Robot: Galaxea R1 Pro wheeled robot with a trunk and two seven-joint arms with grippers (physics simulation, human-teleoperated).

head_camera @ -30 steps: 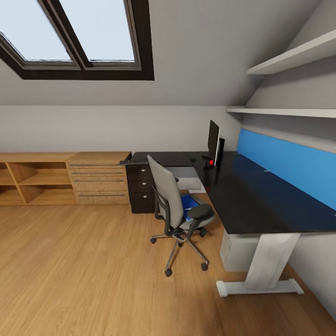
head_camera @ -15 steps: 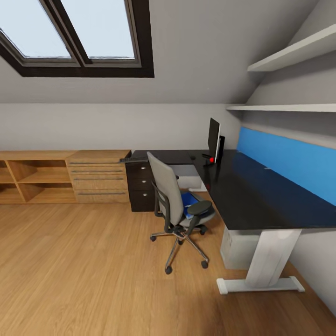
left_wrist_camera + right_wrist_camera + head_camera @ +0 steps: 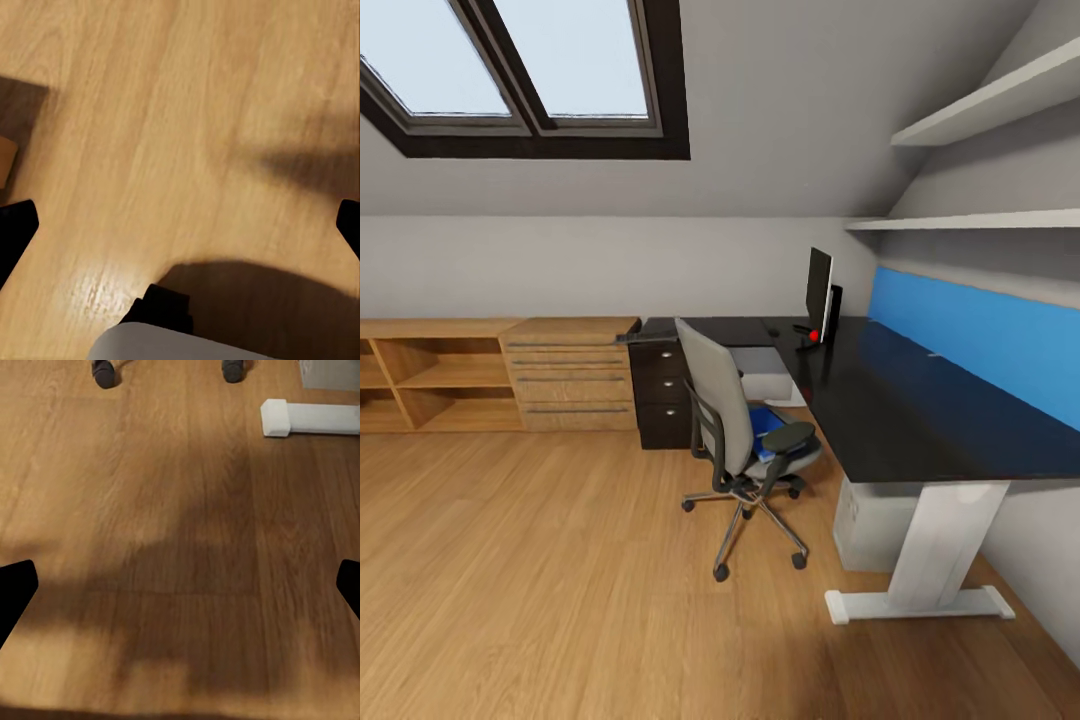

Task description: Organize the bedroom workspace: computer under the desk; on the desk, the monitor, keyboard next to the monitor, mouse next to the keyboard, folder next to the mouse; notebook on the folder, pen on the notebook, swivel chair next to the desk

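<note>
Bare light-wood plank floor point(image 3: 540, 590) lies open before the black L-shaped desk point(image 3: 890, 420). The grey swivel chair point(image 3: 735, 440) stands just beside its edge, blue folder point(image 3: 768, 432) on the seat. Left gripper point(image 3: 180, 225) and right gripper point(image 3: 180, 585) point floorward, fingertips spread wide, holding nothing

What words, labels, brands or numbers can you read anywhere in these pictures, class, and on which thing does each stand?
None can be read.
The monitor is seen nearly edge-on, so its screen shows no text.
The folder on the chair is plain blue, with no label legible.
The desk, drawers and shelves bear no markings.
</note>
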